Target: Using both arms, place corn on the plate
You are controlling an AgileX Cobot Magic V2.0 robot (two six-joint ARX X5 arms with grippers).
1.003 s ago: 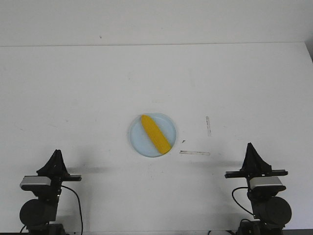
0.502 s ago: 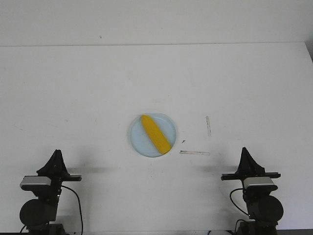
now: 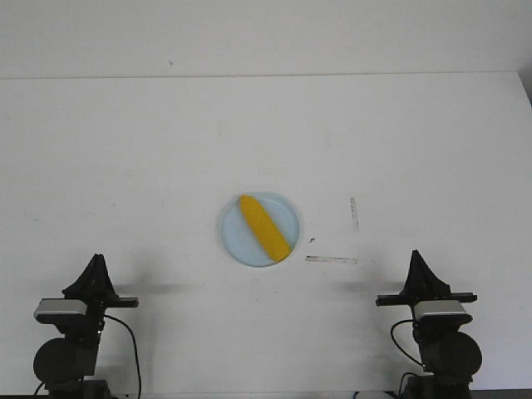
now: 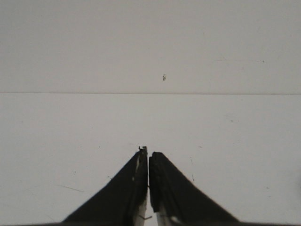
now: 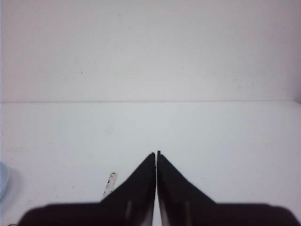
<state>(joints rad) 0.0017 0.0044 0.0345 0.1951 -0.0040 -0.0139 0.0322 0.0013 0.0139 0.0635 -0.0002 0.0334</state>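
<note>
corn (image 3: 264, 227) on plate (image 3: 236, 241), well apart from both closed fingers (image 4: 141, 174).

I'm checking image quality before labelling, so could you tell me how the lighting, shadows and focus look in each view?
Front view: even, soft light, sharp; faint shadows trail beside both arms, and the corn on the plate is crisp. Left wrist view: flat grey light, left gripper fairly sharp. Right wrist view: brighter, slightly washed out; the right gripper base blurs, and the plate edge is soft.

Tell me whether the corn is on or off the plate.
On. The corn lies diagonally across the plate, within its rim, and neither gripper touches it.
</note>
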